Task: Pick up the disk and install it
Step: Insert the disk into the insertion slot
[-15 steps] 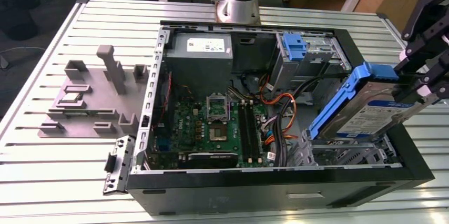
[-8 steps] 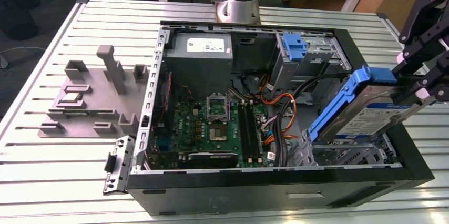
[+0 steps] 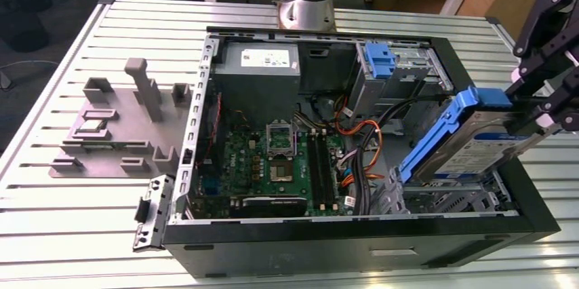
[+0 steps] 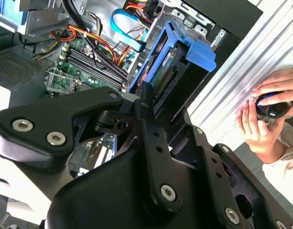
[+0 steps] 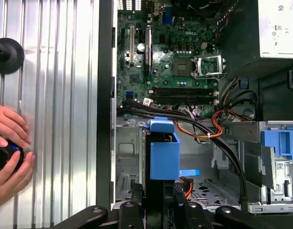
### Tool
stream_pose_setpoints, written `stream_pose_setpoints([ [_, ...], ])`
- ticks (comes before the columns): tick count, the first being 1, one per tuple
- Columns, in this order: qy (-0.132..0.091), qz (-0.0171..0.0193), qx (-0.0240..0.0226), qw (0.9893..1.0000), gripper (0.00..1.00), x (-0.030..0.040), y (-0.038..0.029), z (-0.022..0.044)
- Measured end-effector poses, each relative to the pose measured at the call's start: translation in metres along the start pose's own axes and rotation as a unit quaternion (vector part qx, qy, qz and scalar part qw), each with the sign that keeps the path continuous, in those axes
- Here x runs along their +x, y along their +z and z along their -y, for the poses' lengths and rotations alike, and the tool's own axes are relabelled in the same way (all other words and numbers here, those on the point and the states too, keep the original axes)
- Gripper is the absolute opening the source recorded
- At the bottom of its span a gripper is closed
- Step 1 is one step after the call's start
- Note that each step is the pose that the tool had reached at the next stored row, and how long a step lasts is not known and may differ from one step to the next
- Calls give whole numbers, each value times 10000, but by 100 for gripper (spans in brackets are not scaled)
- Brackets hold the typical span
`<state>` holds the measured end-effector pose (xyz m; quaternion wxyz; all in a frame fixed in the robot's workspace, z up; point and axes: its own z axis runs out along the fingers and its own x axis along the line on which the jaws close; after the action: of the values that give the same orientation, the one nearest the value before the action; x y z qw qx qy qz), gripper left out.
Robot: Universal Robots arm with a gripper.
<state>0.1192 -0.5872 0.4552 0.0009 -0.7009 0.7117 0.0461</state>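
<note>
Right of the exterior view, the gripper (image 3: 532, 116) has its fingers clamped on the disk (image 3: 479, 141). It grips the high end, I'd guess so that the free end can lead down into the metal drive cage (image 3: 443, 201) in the lower right corner of the case (image 3: 344, 231). The disk hangs steeply tilted, its low end at the cage; whether it touches I can't tell. It's a flat silver slab with a white-and-blue label and a blue plastic frame round its edges. Beyond, mid-frame, is the green motherboard (image 3: 271, 157), and toward the upper right the tall blue bracket (image 3: 380, 58). In the second wrist view a person's hand (image 4: 268, 114) rests on the table (image 3: 91, 221) beside the case.

An open computer case (image 3: 344, 245) lies on a slatted table (image 3: 91, 224).
</note>
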Motion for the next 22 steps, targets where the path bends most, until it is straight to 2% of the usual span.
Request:
stream_pose_setpoints([
  [6,-1,1,0,10000,35,-6,36,24],
  [14,-1,0,0,10000,35,-6,51,26],
  [22,-1,-1,0,10000,35,2,159,33],
])
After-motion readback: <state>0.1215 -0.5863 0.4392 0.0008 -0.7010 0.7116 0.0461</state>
